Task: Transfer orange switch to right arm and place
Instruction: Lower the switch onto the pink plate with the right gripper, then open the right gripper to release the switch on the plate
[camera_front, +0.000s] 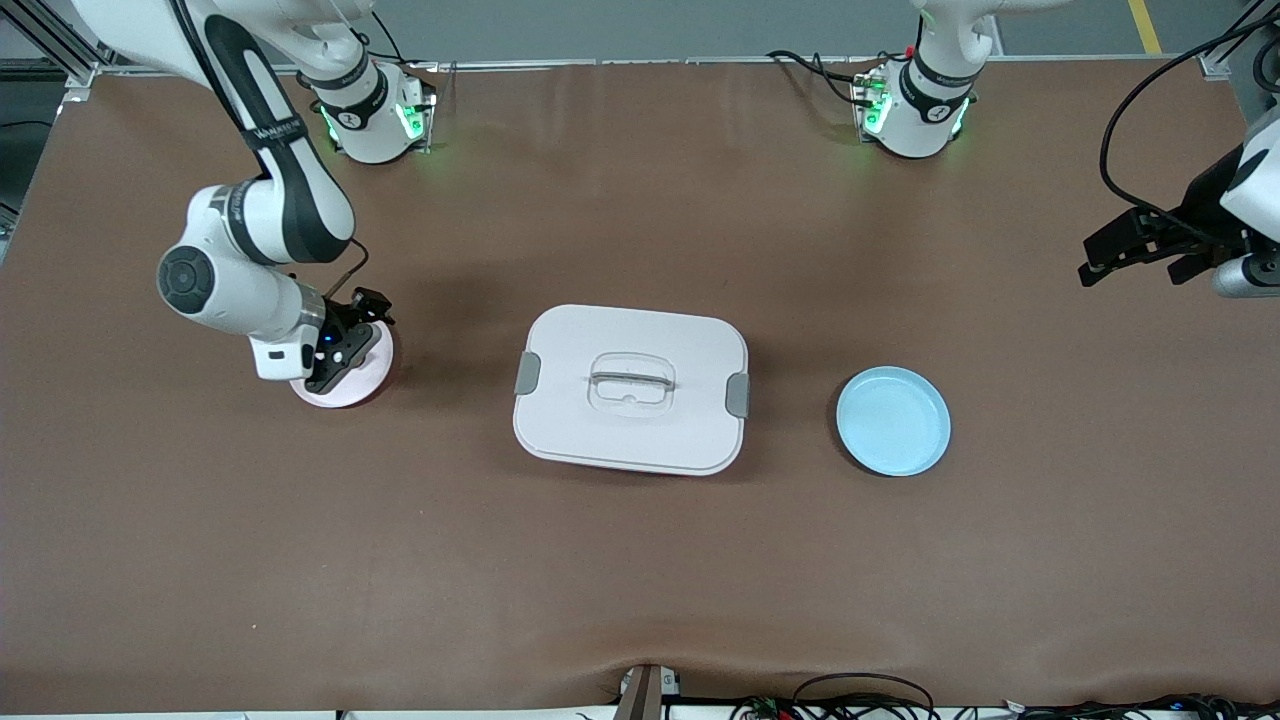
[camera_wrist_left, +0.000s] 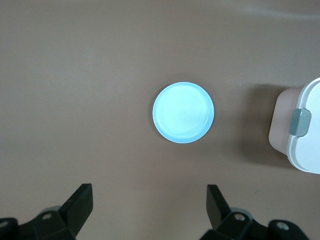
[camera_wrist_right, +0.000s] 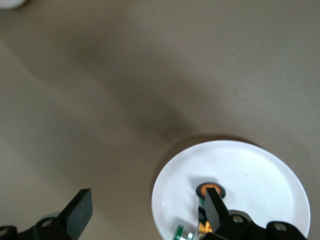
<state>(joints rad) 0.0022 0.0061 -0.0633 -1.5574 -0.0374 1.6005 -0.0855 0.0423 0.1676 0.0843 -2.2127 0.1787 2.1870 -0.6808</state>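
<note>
The orange switch lies in a small white plate, black body with a round orange end, partly covered by one finger of my right gripper. That gripper is open and low over the plate's rim; one finger is over the plate beside the switch, the other over bare table. It holds nothing. In the front view the gripper hides the switch. My left gripper hangs open and empty over the left arm's end of the table, and in its own wrist view only tabletop lies between its fingers.
A small green-and-clear part lies in the same white plate. A white lidded box with grey latches stands mid-table. A light blue plate sits beside it toward the left arm's end.
</note>
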